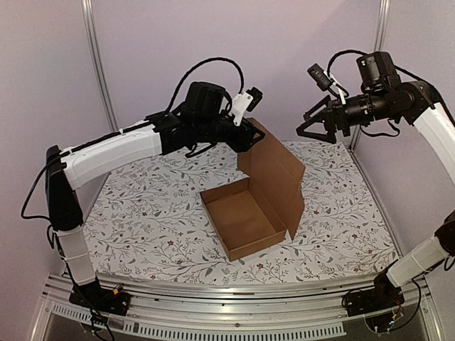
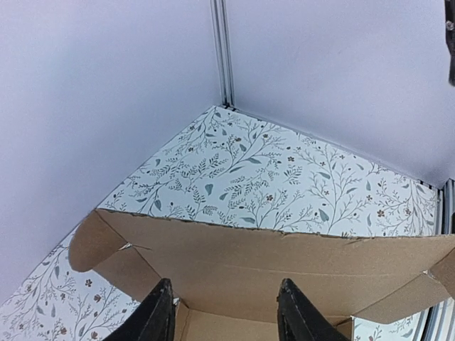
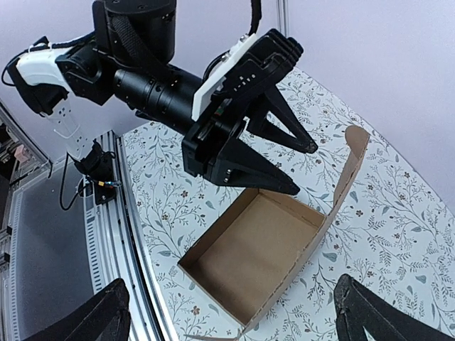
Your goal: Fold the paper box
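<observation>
The brown paper box (image 1: 242,217) sits in the middle of the table with its tray walls up and its lid (image 1: 277,170) standing upright on the right side. My left gripper (image 1: 247,136) is open at the lid's top far corner, holding nothing. In the left wrist view its fingers (image 2: 160,316) frame the inside of the lid (image 2: 284,256). My right gripper (image 1: 302,124) is open and empty, high in the air right of the box. The right wrist view looks down on the box (image 3: 249,256), the curved lid (image 3: 348,170) and the left gripper (image 3: 304,169).
A floral cloth (image 1: 142,213) covers the table. Lavender walls with aluminium posts (image 1: 99,64) close in the back and sides. A metal rail (image 1: 234,298) runs along the near edge, and it also shows in the right wrist view (image 3: 135,234).
</observation>
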